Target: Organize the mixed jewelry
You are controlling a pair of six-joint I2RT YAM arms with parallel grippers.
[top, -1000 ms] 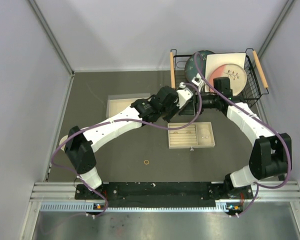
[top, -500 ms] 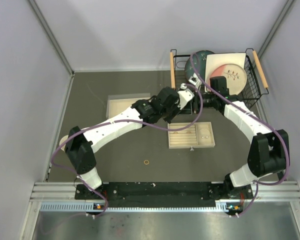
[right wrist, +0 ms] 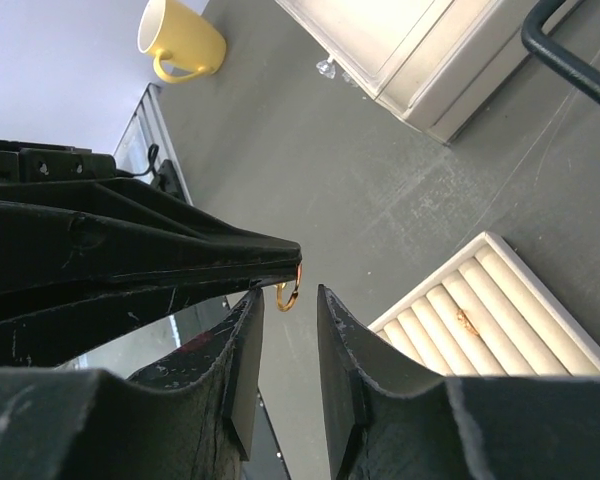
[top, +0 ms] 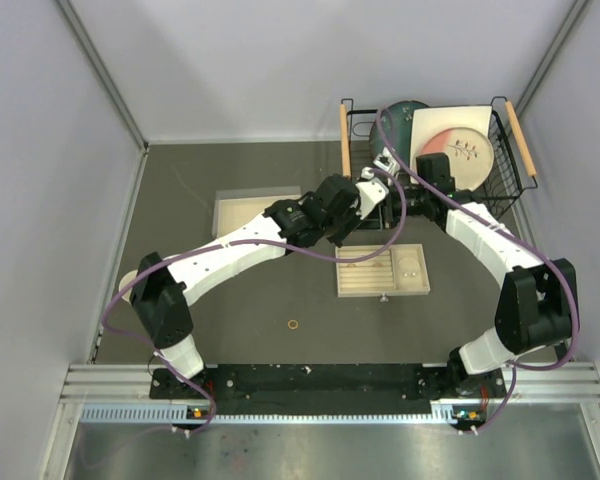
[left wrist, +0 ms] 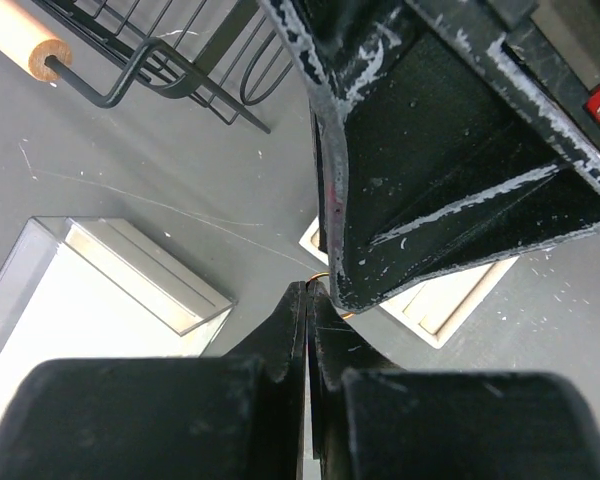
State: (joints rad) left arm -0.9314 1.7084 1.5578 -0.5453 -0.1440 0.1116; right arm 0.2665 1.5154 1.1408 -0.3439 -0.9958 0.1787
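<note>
One gold ring [right wrist: 289,296] pinched in left pincer [left wrist: 307,292] tips, pressed together | right pincer [right wrist: 288,292] spread, jaws flanking ring | both above bench [top: 240,300] near beige tray [top: 412,284]

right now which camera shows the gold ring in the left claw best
Right wrist: the gold ring hangs in plain sight at the tip of the shut left claw. Left wrist shows only a thin sliver; in the top view it cannot be made out.
</note>
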